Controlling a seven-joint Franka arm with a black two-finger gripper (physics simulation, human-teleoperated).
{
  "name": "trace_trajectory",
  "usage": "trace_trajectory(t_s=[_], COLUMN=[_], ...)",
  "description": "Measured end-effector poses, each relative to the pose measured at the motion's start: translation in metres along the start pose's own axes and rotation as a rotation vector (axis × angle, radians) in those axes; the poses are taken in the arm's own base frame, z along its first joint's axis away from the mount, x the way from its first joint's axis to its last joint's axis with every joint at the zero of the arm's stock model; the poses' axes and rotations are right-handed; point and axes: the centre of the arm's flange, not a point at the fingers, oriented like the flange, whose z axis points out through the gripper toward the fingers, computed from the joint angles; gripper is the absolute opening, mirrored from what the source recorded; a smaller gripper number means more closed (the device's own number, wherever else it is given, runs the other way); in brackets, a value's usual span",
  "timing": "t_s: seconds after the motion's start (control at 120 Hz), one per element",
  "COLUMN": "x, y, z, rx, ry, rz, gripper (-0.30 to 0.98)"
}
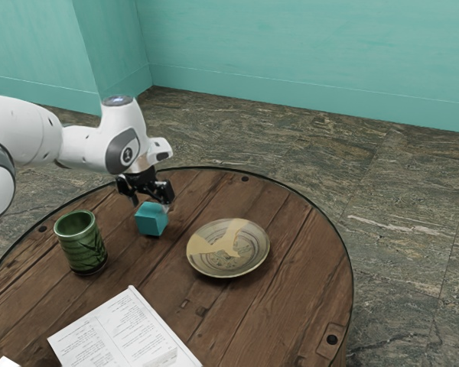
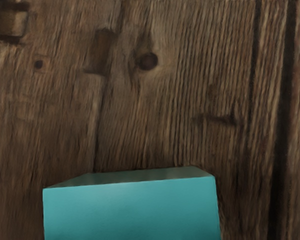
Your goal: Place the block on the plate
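In the exterior view, my gripper (image 1: 151,202) is low over the table, right at the upper part of the teal block (image 1: 151,221). I cannot tell whether it grips the block, or whether the block's underside touches the wood. The block (image 2: 132,212) looms large at the wrist view's lower edge, just under my hand, its near face cut off by that edge. The round patterned plate (image 1: 229,248), beige and grey, lies on the table toward the exterior view's right of the block, apart from it.
A green cup (image 1: 81,243) stands toward the exterior view's left of the block. An open book (image 1: 121,335) lies near that view's lower edge. All are on a round wooden table (image 1: 291,306) with a dark rim. Wood grain (image 2: 155,110) shows beyond the block.
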Motion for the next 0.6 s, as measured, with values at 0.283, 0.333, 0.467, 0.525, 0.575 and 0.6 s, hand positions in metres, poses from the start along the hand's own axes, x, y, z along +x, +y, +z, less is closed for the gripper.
trace_trajectory(t_s=[0.283,0.333,0.467,0.525,0.575,0.6], x=[0.000,-0.001,-0.002,-0.002,-0.002,-0.001], y=[-0.006,-0.006,-0.005,-0.005,-0.005,-0.005], z=[0.030,0.031,0.030,0.029,0.028,0.027], rx=[0.004,0.003,0.002,0.002,0.003,0.004], ry=[0.000,0.000,0.000,0.000,0.002,0.004], rz=[-0.042,-0.050,-0.068,-0.074,-0.080,-0.082], gripper=[0.67,0.61,0.44,0.40,0.38,0.37])
